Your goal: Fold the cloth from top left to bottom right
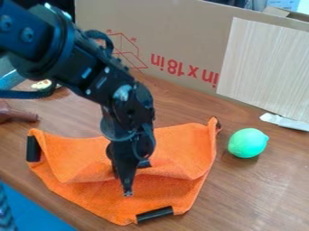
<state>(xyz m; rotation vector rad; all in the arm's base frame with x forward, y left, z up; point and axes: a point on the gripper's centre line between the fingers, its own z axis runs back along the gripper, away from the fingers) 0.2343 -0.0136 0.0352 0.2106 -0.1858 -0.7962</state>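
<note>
One orange cloth (102,194). Three black pieces (154,214) on the cloth: at its left, lower edge and upper right corner. One green fruit (247,143) right of it. Behind it, one cardboard box (181,27), one pale panel (265,67).

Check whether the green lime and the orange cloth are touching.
Apart. In the camera view, a narrow strip of wooden tabletop shows between the right edge of the orange cloth and the green lime.

The orange cloth (193,146) is partly hidden by the black gripper (127,182); a green lemon-shaped object (247,143) is seen nearby.
</note>
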